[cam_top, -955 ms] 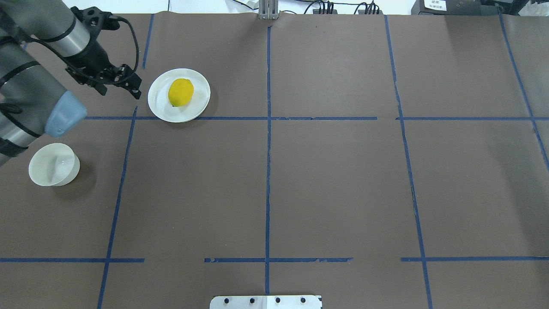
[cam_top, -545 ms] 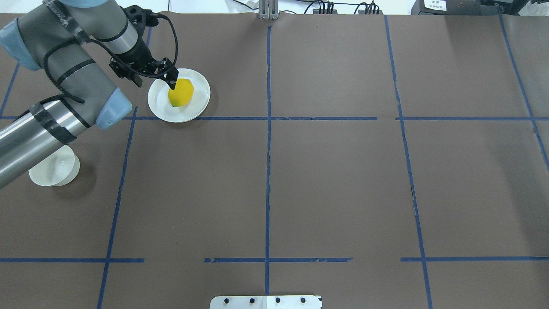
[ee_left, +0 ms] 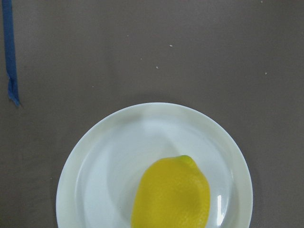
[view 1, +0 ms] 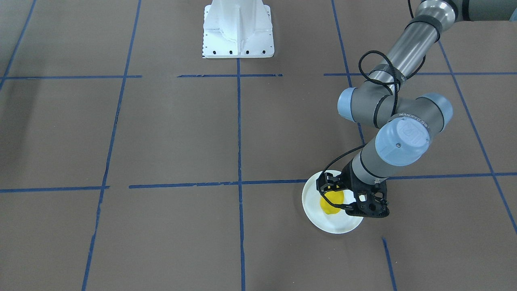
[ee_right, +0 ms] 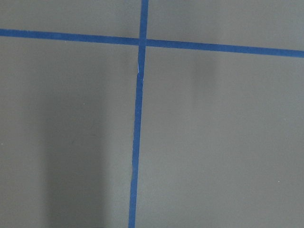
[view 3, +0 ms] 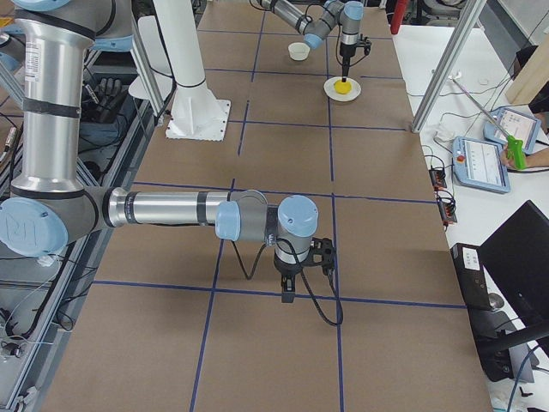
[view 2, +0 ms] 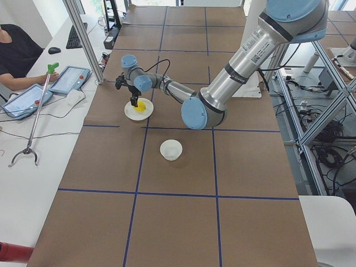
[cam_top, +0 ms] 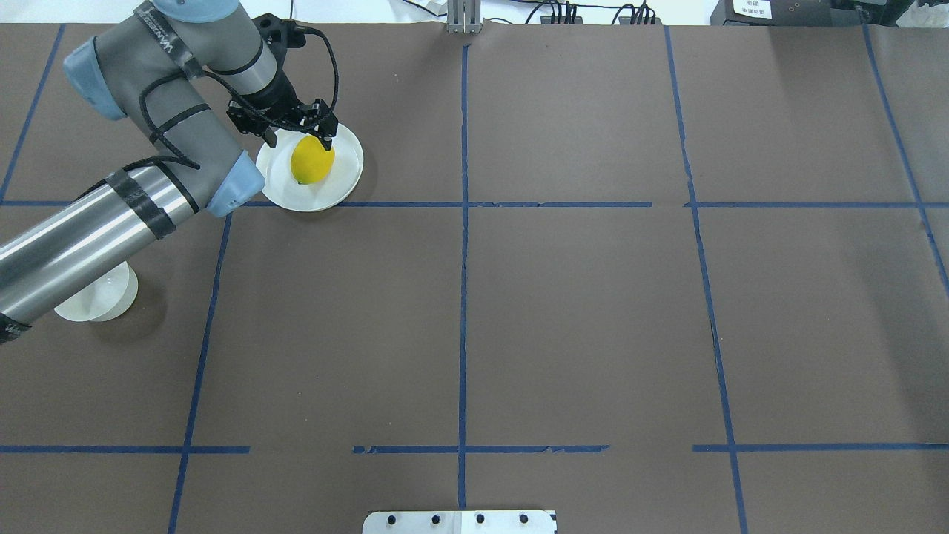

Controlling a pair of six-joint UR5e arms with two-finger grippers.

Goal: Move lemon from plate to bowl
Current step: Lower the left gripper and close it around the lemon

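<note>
Spread wide, the left gripper (cam_top: 298, 141) seemingly hovers above the lemon (cam_top: 312, 160) (lying on the plate (cam_top: 345, 178)).

Left arm (cam_top: 170, 126): grey joint housings, pale blue end caps, bare silver tube links. Wears black tape bands on the forearm tube. Carries a thin black cable (cam_top: 336, 73) looping loose beside the wrist. Bears an embossed logo and one small screw on the round blue cap (view 1: 402, 139); white lettering along a grey housing. Ends in black, skeletal left pincer (cam_top: 298, 138). Right arm (view 3: 163, 209): same silver, grey, blue. Ends in black right pincer (view 3: 290, 294), with its own black lead (view 3: 319, 307).
</note>
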